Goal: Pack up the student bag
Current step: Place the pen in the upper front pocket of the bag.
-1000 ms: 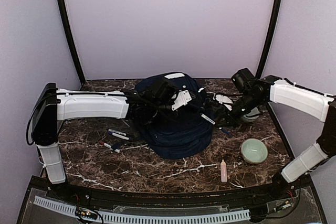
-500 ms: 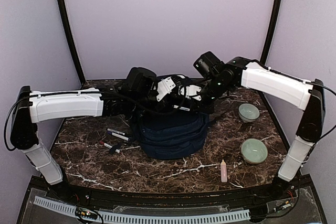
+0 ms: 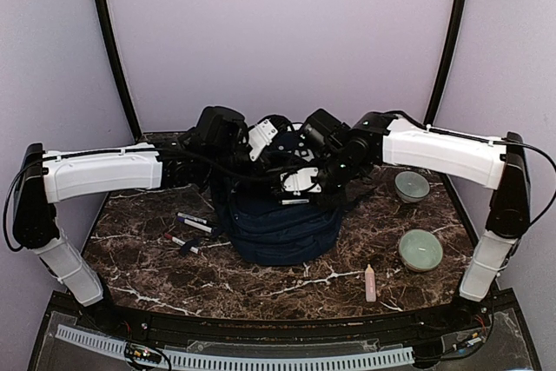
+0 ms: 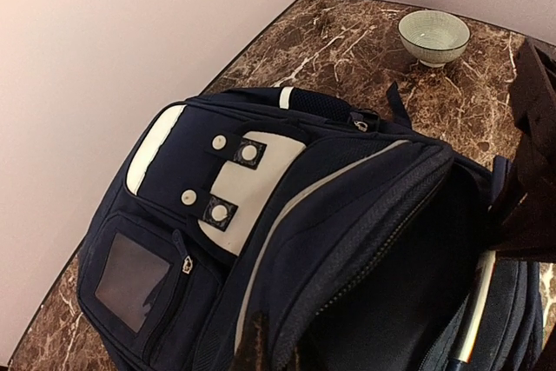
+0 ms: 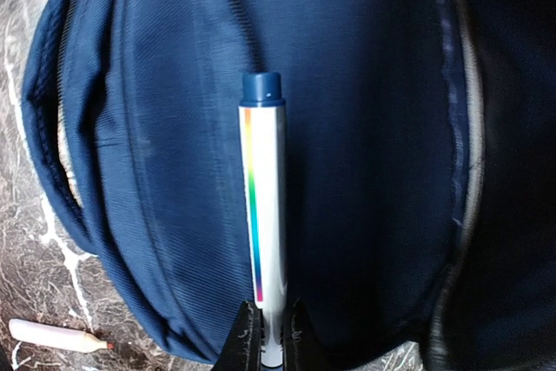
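The navy student bag point(image 3: 278, 230) stands at the table's middle, its white patch with buckles point(image 4: 234, 184) facing the back wall. My left gripper point(image 4: 280, 352) is shut on the zipper rim of the bag's main opening and holds it up; the dark inside point(image 4: 408, 301) shows beside it. My right gripper point(image 5: 271, 336) is shut on the end of a white marker point(image 5: 265, 206) with a rainbow stripe and a blue cap. It hangs over the bag's blue fabric point(image 5: 156, 171), cap end pointing away from the fingers. In the top view both grippers point(image 3: 271, 147) point(image 3: 297, 187) meet above the bag.
Two pale green bowls point(image 3: 411, 185) point(image 3: 420, 249) stand at the right. Loose markers point(image 3: 195, 223) point(image 3: 181, 242) lie left of the bag. A pinkish marker point(image 3: 370, 282) lies near the front right, and it also shows on the marble point(image 5: 56, 336) beside the bag.
The left gripper rose. The left gripper pulled the bag's top up, so the bag now stands taller. The right arm carried the marker left, over the bag.
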Motion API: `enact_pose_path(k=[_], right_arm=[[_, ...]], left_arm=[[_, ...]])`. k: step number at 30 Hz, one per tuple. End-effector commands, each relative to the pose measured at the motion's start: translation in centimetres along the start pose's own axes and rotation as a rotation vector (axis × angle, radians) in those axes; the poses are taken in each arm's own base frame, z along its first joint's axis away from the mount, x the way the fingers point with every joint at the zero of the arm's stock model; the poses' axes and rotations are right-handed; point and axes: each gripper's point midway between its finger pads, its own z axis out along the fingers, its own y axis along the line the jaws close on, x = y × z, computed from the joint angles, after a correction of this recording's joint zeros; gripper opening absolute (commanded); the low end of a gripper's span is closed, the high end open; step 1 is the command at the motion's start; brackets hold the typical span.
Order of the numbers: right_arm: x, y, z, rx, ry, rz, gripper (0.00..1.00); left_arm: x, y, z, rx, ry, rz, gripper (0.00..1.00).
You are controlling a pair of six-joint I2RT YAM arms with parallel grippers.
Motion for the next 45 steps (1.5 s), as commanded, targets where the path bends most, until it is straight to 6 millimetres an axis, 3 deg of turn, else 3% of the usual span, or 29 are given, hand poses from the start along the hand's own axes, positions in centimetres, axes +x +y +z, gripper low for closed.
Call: enact_pose_path(k=[1,6,15,21,27,37,45], right_arm=[[0.2,1.7,-0.7,-0.001,0.010,-0.040,0.02],[-0.4,2.0,-0.5,0.071,0.033,-0.104,0.02],[-3.4,-1.3,0.5,0.354,0.102,-0.187,0.01],[-4.9,-2.6,0.5,0.460,0.103,-0.232,0.02],[-4.8,-4.0,2.9,0.594,0.162,-0.314,0.03],[-5.7,-7.1,5.3,0.663,0.142,-0.280,0.02],[-5.5,-10.4,5.2,0.780,0.139,-0.226,0.02]], left_arm=[[-6.2,2.4,-3.5,-0.037,-0.232,-0.081,0.00],[-6.3,2.3,-3.1,0.023,-0.236,-0.116,0.00],[-5.5,1.9,-1.9,0.098,-0.205,-0.159,0.00],[-6.0,3.3,-2.1,0.163,-0.231,-0.250,0.00],[-5.9,4.8,-2.4,0.184,-0.247,-0.303,0.00],[-5.9,4.9,-2.5,0.212,-0.248,-0.317,0.00],[-6.0,4.9,-2.7,0.219,-0.250,-0.316,0.00]])
